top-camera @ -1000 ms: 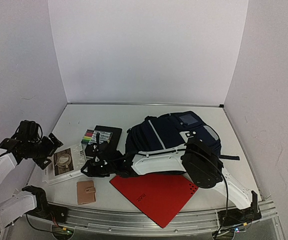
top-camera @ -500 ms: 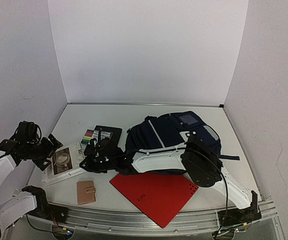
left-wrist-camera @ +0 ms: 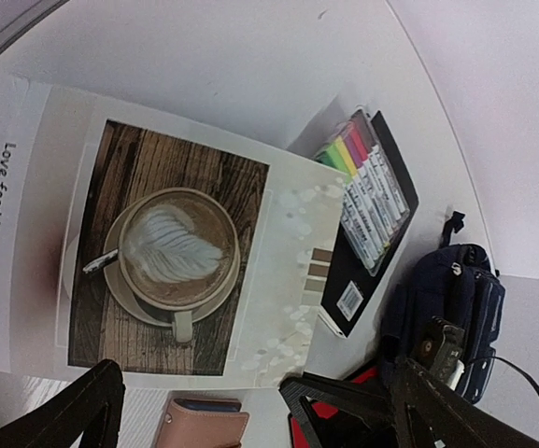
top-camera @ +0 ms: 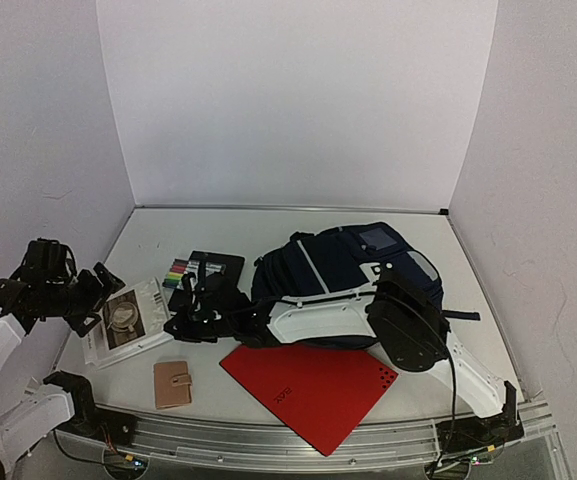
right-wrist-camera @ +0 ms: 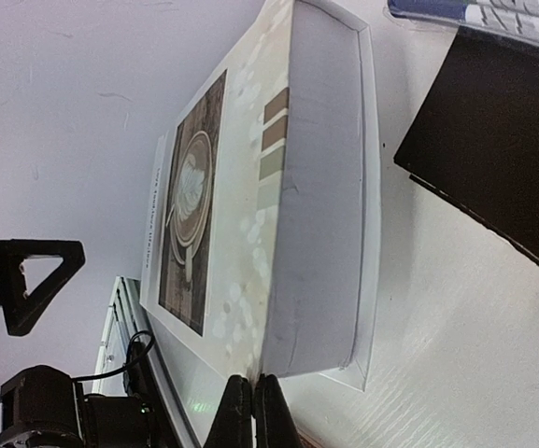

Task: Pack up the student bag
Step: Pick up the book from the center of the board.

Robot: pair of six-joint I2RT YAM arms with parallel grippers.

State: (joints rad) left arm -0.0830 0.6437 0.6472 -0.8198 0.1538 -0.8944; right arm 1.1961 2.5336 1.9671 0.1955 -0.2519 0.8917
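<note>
The student bag (top-camera: 343, 265), a dark navy backpack, lies at the middle right of the table. My right arm reaches left across its front. My right gripper (top-camera: 180, 325) is shut, its tips (right-wrist-camera: 252, 411) touching the near corner of a coffee-picture book (top-camera: 128, 320) that lies left of the bag. I cannot tell if they pinch its cover. The book's page edge fills the right wrist view (right-wrist-camera: 316, 187). My left gripper (top-camera: 93, 295) hangs open and empty above the book's left side (left-wrist-camera: 166, 252). The bag's edge shows in the left wrist view (left-wrist-camera: 446, 299).
A marker pack (top-camera: 180, 270) lies on a black notebook (top-camera: 218, 270) behind the book. A tan wallet (top-camera: 173, 384) and a red folder (top-camera: 313, 385) lie near the front edge. White walls close in the left, back and right.
My right gripper has shifted slightly back and right along the book's right edge. My left gripper has drawn a little left. The bag has not moved.
</note>
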